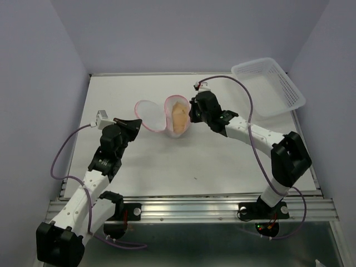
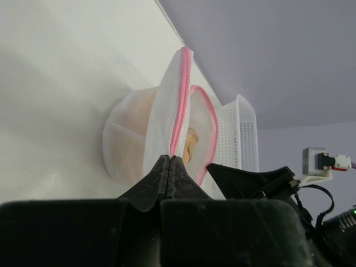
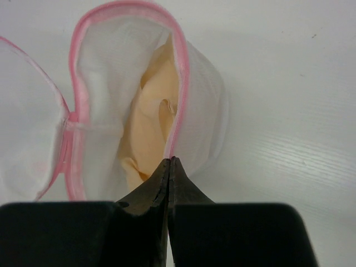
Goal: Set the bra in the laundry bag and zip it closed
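Observation:
The white mesh laundry bag (image 1: 167, 118) is held upright mid-table, mouth open, its round pink-rimmed lid (image 1: 149, 114) hinged open to the left. The peach bra (image 1: 179, 118) sits inside the bag. My left gripper (image 1: 135, 123) is shut on the pink zipper rim at the lid side; in the left wrist view (image 2: 170, 158) the rim (image 2: 181, 94) rises edge-on from the closed tips, with a bit of bra (image 2: 192, 147) behind. My right gripper (image 1: 192, 114) is shut on the bag's rim on the right; the right wrist view (image 3: 171, 159) shows the bra (image 3: 146, 119) in the mouth and the lid (image 3: 28, 128) on the left.
A white slotted plastic basket (image 1: 270, 84) stands at the back right corner, tilted over the table edge; it also shows in the left wrist view (image 2: 239, 133). The table (image 1: 222, 161) is white, with walls on the left, back and right.

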